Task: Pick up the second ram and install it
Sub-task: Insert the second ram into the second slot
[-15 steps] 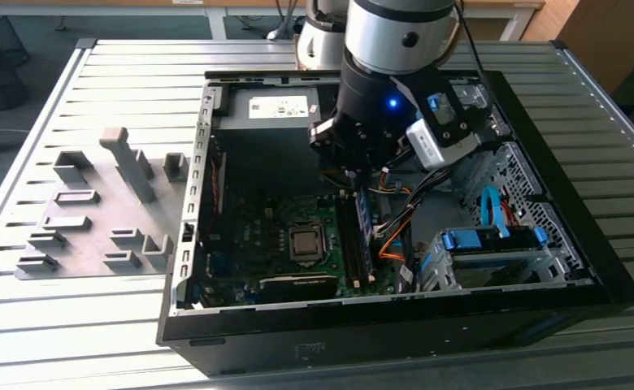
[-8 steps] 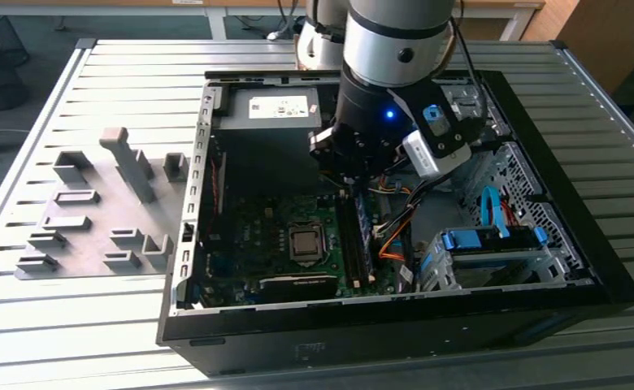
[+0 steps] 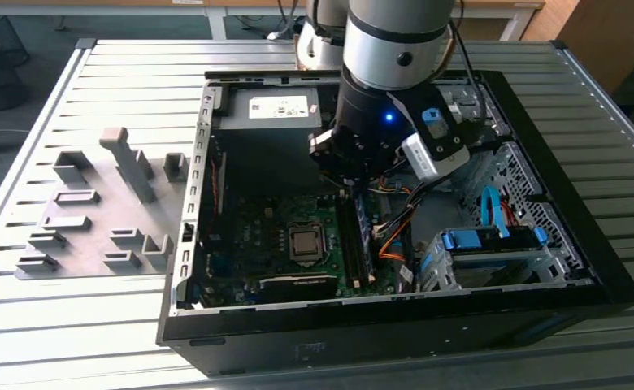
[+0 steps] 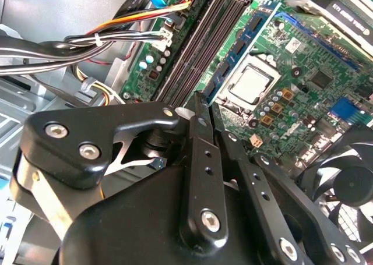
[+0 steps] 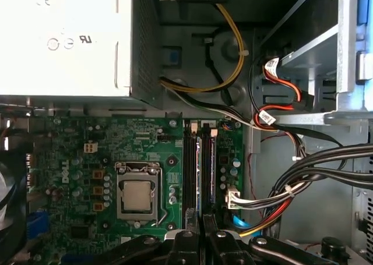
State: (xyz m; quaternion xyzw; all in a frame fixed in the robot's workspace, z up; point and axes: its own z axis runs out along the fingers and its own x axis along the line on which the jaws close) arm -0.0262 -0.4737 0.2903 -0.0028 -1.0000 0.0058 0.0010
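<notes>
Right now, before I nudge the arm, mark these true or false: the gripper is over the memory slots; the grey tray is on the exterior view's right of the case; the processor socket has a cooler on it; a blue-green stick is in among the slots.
1. The gripper is over the memory slots, beside the processor socket. True.
2. The grey tray lies at the exterior view's right of the computer case. False: it lies at the exterior view's left of it.
3. A cooler covers the processor socket. False: the socket is bare, with the processor's metal lid showing.
4. The second ram, blue-green, sits in among the slots, one end reaching up to the gripper. True.
</notes>
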